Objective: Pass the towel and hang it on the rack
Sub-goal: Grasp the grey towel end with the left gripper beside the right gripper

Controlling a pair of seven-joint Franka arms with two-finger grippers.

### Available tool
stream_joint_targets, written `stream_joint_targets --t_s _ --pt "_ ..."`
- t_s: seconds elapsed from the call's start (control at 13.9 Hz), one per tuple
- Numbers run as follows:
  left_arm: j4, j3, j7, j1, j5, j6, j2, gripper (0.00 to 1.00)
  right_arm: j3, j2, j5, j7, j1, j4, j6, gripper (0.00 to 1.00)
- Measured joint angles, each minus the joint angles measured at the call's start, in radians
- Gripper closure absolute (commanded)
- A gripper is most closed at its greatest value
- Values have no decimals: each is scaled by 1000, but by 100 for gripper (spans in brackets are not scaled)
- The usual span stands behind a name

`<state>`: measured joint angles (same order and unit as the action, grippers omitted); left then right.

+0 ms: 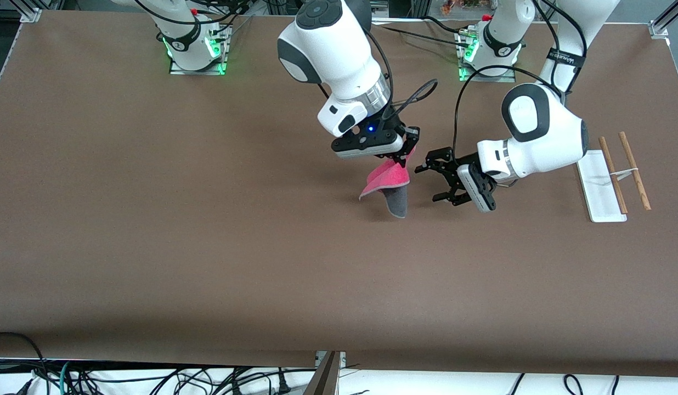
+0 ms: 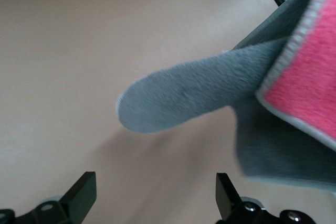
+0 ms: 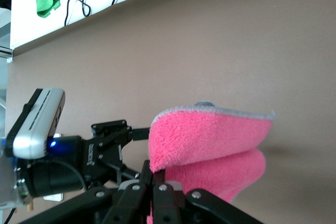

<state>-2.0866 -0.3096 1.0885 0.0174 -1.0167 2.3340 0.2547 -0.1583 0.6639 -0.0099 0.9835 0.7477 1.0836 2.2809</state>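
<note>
Item: towel (image 1: 387, 181), small soft cloth, pink-red on one face, dark grey on the other with a pale stitched edge. Position: hanging in the air over the middle of the brown table (image 1: 207, 247), folded over itself, pink flap uppermost and a grey lobe drooping lowest, not touching the surface. Held by: right gripper (image 1: 406, 152), fingers clamped fully together on the towel's upper edge; its arm comes down from the base at the right arm's end of the table. Item: left gripper (image 1: 439, 181), fingers spread wide, holding nothing, hanging over the table just beside the towel on the side toward the left arm's end and turned sideways toward it; in the left wrist view both fingertips (image 2: 84, 195) show apart with the grey lobe of the towel (image 2: 199, 93) ahead of them, no contact visible. Item: rack (image 1: 606, 186), flat white base carrying two thin brown wooden rods joined by a white crosspiece, standing on the table at the left arm's end, well apart from the towel, nothing on it.
</note>
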Motion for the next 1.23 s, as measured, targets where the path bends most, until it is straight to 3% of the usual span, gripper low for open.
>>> stream_joint_targets --t_s 0.72,1.08,1.15,1.23 --pt "44 -23 489 -36 -59 175 117 0 0 6 0 12 8 0 5 100" --pt "100 -24 589 -65 -59 234 183 0 1 6 0 12 8 0 5 100" --pt "108 -24 592 -72 -59 240 190 2 1 6 0 12 8 0 6 100" --pt "113 -24 595 -78 -59 243 194 16 1 6 0 12 8 0 6 100"
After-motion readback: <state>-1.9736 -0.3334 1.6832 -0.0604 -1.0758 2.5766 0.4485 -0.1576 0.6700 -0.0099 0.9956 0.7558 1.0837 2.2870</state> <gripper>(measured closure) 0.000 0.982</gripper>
